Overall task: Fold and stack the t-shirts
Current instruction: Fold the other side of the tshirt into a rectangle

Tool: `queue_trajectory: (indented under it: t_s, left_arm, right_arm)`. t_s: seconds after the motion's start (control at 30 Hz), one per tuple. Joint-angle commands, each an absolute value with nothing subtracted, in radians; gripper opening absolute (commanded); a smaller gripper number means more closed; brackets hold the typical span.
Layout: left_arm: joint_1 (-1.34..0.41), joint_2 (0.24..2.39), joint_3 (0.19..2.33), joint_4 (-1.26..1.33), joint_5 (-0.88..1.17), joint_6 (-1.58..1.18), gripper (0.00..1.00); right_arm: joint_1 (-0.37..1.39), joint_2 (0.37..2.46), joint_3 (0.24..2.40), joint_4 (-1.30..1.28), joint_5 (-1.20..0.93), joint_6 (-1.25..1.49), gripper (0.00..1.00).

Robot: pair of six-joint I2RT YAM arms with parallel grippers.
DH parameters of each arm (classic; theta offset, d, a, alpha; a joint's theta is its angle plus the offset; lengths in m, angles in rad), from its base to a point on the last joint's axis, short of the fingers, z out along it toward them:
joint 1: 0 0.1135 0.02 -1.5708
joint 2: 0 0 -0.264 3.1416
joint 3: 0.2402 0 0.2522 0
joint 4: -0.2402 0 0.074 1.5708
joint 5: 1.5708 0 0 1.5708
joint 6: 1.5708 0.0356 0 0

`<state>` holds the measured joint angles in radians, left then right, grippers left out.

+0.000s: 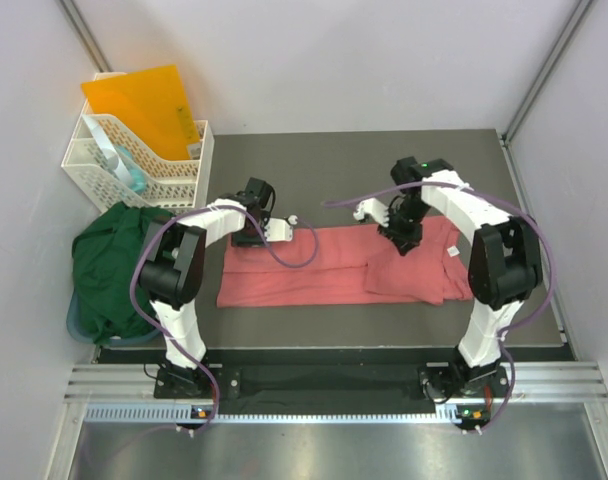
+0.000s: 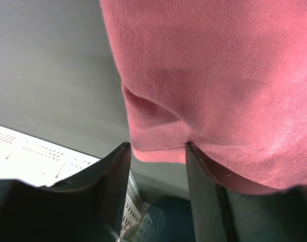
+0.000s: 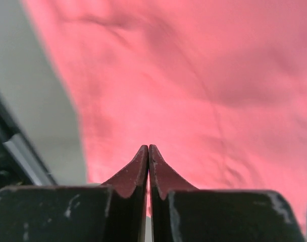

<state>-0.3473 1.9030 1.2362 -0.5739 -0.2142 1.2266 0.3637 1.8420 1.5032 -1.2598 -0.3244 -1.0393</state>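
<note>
The salmon-pink t-shirt (image 1: 324, 272) lies folded into a long strip across the dark mat, its small white neck label (image 1: 452, 251) near the right end. My left gripper (image 1: 252, 232) is open at the strip's far left corner. In the left wrist view the shirt's hem (image 2: 158, 151) sits between the two open fingertips (image 2: 120, 156). My right gripper (image 1: 400, 242) is shut, pointing down over the shirt's right part. In the right wrist view its tips (image 3: 148, 147) meet over the pink cloth (image 3: 194, 75), with no cloth seen pinched. The dark green t-shirt (image 1: 114, 262) lies in a heap off the mat's left edge.
A white plastic basket (image 1: 134, 170) with an orange folder (image 1: 144, 108) stands at the back left, just behind the green heap. Purple cables loop from both arms over the mat (image 1: 314, 180). Walls close in on both sides.
</note>
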Motion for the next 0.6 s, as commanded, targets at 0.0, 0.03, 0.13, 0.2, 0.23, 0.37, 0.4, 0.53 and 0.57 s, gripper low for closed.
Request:
queue_trajectory:
  t_s: [0.0,0.03,0.13,0.2,0.23,0.37,0.4,0.53,0.57]
  left_arm:
    - [-0.350,1.934,1.233,-0.519,-0.160,1.236,0.46]
    - [-0.350,1.937,1.238,-0.518,-0.161,1.233,0.40]
    - [-0.350,1.948,1.246,-0.518,-0.161,1.216,0.39]
    - [-0.351,1.951,1.244,-0.512,-0.166,1.209,0.38]
    - [-0.351,1.950,1.246,-0.509,-0.167,1.207,0.38]
    - [-0.351,1.947,1.249,-0.526,-0.182,1.213,0.40]
    - [-0.351,1.947,1.255,-0.532,-0.183,1.213,0.40]
    - [-0.351,1.934,1.266,-0.587,-0.189,1.215,0.56]
    - [-0.351,1.934,1.262,-0.610,-0.195,1.218,0.58]
  right_arm:
    - [0.278,1.868,1.427,-1.103,-0.223,-1.006,0.00]
    - [0.246,1.877,1.411,-1.074,-0.178,-1.002,0.00]
    - [0.180,1.931,1.411,-0.980,-0.120,-0.951,0.01]
    - [0.149,1.972,1.477,-0.968,-0.127,-0.908,0.06]
    - [0.128,1.982,1.498,-0.962,-0.120,-0.894,0.08]
    - [0.104,2.008,1.571,-0.962,-0.112,-0.864,0.07]
    - [0.101,2.022,1.572,-0.963,-0.100,-0.862,0.07]
    - [0.094,2.034,1.537,-0.957,-0.090,-0.873,0.05]
    - [0.094,2.036,1.522,-0.951,-0.092,-0.874,0.05]
